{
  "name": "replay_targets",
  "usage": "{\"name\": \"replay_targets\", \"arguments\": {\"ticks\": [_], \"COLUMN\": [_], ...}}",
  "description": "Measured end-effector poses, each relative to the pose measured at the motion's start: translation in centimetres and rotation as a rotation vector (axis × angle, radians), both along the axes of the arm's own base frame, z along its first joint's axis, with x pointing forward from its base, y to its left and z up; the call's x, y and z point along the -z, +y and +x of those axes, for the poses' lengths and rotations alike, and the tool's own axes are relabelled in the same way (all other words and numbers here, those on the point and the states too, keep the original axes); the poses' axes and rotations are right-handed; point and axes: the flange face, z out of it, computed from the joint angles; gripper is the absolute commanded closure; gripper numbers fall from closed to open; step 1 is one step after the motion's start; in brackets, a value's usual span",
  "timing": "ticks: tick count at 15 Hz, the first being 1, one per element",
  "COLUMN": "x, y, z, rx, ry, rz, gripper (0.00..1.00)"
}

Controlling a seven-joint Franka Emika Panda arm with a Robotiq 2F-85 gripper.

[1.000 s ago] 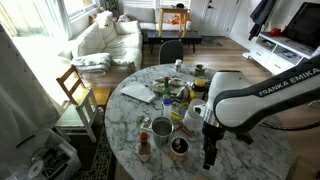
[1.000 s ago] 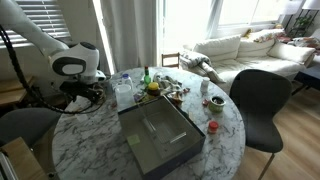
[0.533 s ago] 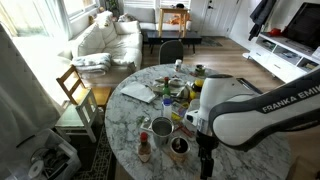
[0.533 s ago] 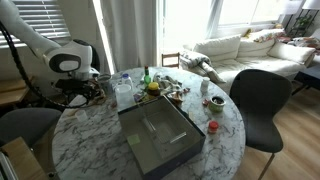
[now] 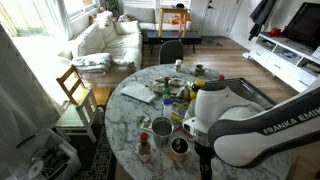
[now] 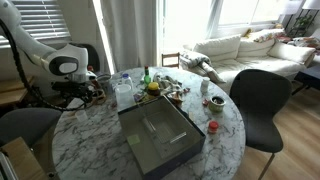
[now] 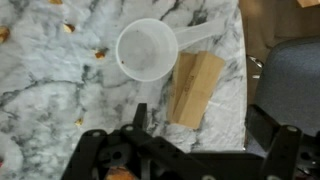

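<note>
A: As the gripper [image 7: 190, 152] is seen from the wrist view, how are its jaws set?
B: They are spread wide and nothing is held between them. Marble of the desk [image 7: 60, 95] is framed there.
A: Where is the white scoop [image 7: 148, 50] found?
B: It is laid on the desk at about 11 o'clock from the gripper, clear of the fingers, with its handle pointed toward 2 o'clock.
A: And the wooden block [image 7: 196, 88]?
B: It is laid flat at 12 o'clock from the gripper and 4 o'clock from the scoop's bowl, just beside the handle. Contact cannot be judged.
A: What else is shown?
B: A dark chair [image 7: 292, 85] is seen at 3 o'clock, past the desk edge.
</note>
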Motion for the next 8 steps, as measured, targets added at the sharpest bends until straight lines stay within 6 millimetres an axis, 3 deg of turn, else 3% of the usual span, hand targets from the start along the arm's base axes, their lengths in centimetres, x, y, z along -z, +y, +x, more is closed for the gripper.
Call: {"name": "replay_targets", "arguments": {"ticks": [1, 3, 4, 5, 6, 7, 8], "x": [0.2, 0.7, 1.0, 1.3, 1.6, 1.8, 2.0], "y": [0.0, 0.0, 0.0, 0.0, 0.0, 0.0, 0.0], "z": [0.0, 0.1, 0.1, 0.1, 0.0, 0.0, -0.1], "rx": [0.0, 0.0, 0.001, 0.002, 0.003, 0.003, 0.002], "ry": [-0.005, -0.01, -0.009, -0.011, -0.009, -0.005, 0.0], "rz": [-0.006, -0.012, -0.013, -0.013, -0.012, -0.013, -0.014], "gripper": [0.0, 0.12, 0.23, 0.2, 0.29, 0.46, 0.54]}}
